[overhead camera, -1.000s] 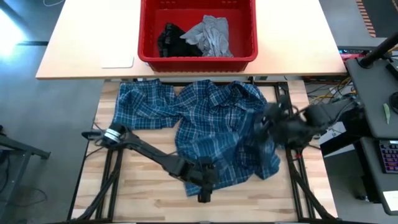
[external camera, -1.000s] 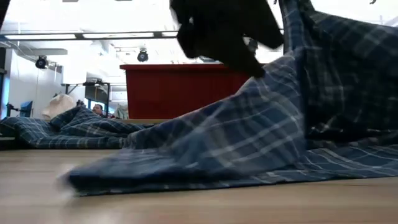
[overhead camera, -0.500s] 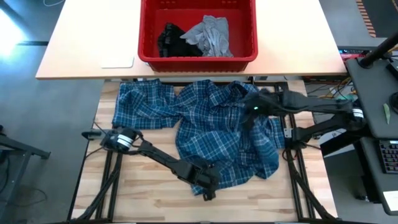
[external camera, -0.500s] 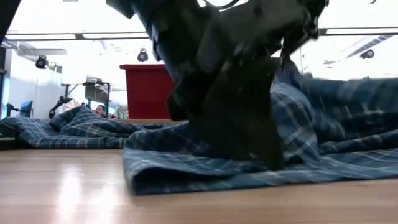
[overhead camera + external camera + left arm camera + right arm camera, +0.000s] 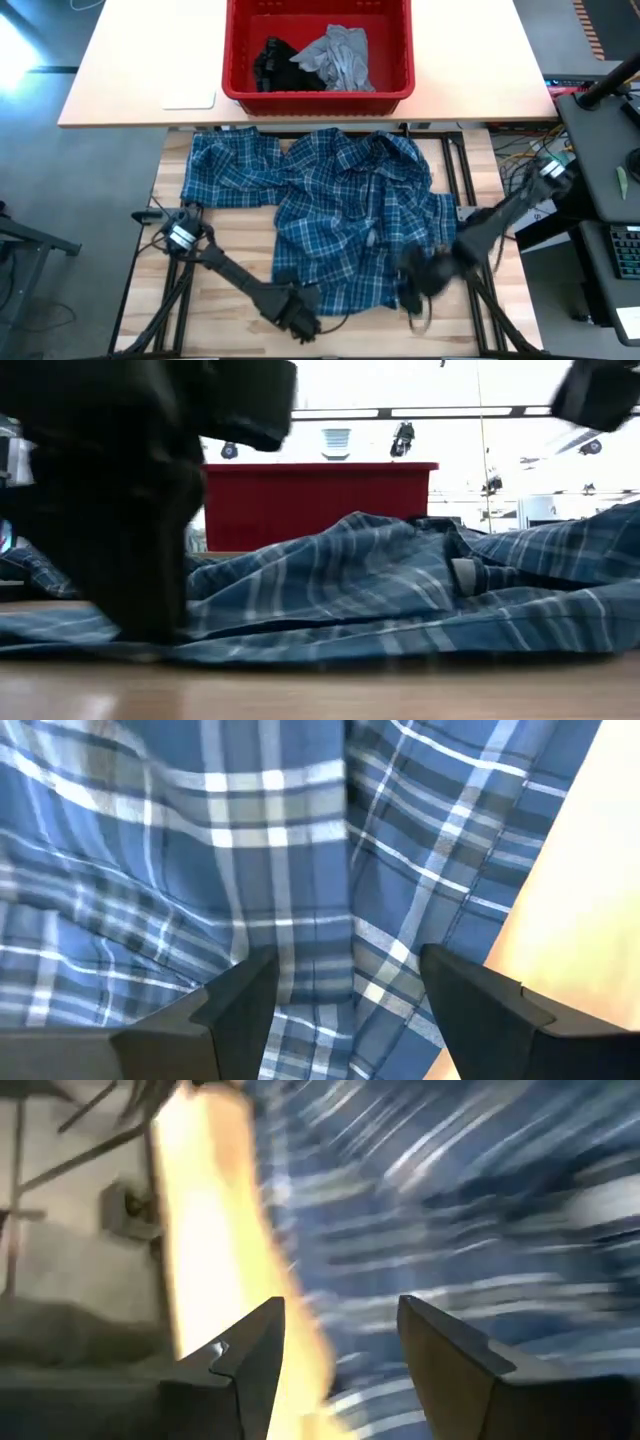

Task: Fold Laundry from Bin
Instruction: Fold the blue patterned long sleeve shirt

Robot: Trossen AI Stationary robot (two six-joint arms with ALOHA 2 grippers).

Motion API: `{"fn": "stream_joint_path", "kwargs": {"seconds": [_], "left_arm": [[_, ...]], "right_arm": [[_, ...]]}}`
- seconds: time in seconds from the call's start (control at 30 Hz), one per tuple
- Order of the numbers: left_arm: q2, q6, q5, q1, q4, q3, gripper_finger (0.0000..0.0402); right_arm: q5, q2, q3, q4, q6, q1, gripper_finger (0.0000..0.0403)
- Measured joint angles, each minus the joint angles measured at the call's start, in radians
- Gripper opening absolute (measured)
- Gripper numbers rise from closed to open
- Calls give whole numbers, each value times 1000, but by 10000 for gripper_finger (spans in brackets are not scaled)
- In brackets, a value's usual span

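Observation:
A blue-and-white plaid shirt [image 5: 340, 220] lies spread and rumpled on the near wooden table [image 5: 200, 290]. Across its far edge stands the red bin [image 5: 318, 98], holding a grey T-shirt [image 5: 340, 58] and a small black garment [image 5: 270, 62]. My left gripper [image 5: 298, 322] points steeply down, open, at the shirt's near left hem [image 5: 330, 1020], low over the table [image 5: 140, 620]. My right gripper [image 5: 420, 285] is open and blurred. It hangs above the shirt's near right corner [image 5: 450, 1200], high and clear of the cloth in the low view [image 5: 600, 390]. My left gripper comes from above with its open fingers [image 5: 240, 995] astride the shirt's near left hem [image 5: 345, 960], close to the cloth's edge by the bare wood. Whether the fingertips touch the cloth cannot be told. The cloth lies rumpled on the table.
A white sheet [image 5: 190, 98] lies on the far pale table left of the bin. Bare wood shows near and left of the shirt. Off the table's right edge there is a dark desk with a keyboard [image 5: 625, 250] and cables.
The shirt's right part, held up off the table a second ago, has dropped and lies low and flatter. My right gripper swung first toward the far edge, then quickly toward the near right corner. My left gripper went down toward the near left, tipping steeper, onto the hem.

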Motion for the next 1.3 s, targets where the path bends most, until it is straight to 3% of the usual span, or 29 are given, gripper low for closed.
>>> {"fn": "stream_joint_path", "kwargs": {"seconds": [0.1,0.2,0.4,0.47,0.63,0.7,0.77,0.87,0.93,1.03,1.13,1.3], "left_arm": [[2,-22,5,-18,9,-1,235],[2,-28,19,-26,7,-1,235],[0,-113,54,-101,-130,-1,235],[-1,-152,51,-132,-139,-3,235],[-10,-252,97,-192,-145,2,234],[-22,-256,112,-195,-148,23,234],[-40,-236,99,-195,-141,52,234],[-116,-173,18,-180,-141,92,234],[-154,-161,-13,-162,-159,88,234],[-160,-190,-30,-134,-212,37,234],[-167,-247,0,-127,-192,-42,234],[-152,-351,142,-148,-47,-244,235]], "right_arm": [[15,184,29,40,69,59,175],[-4,371,78,-26,169,64,162],[-199,562,270,-230,366,135,140],[-258,577,342,-339,426,193,137],[-279,539,502,-596,603,299,141],[-216,518,546,-640,648,316,143],[-86,494,578,-625,644,316,144],[63,481,587,-550,548,270,142],[88,504,576,-497,456,218,140],[68,571,559,-441,327,144,139],[35,632,544,-489,339,90,139],[-211,668,503,-523,430,93,132]]}}
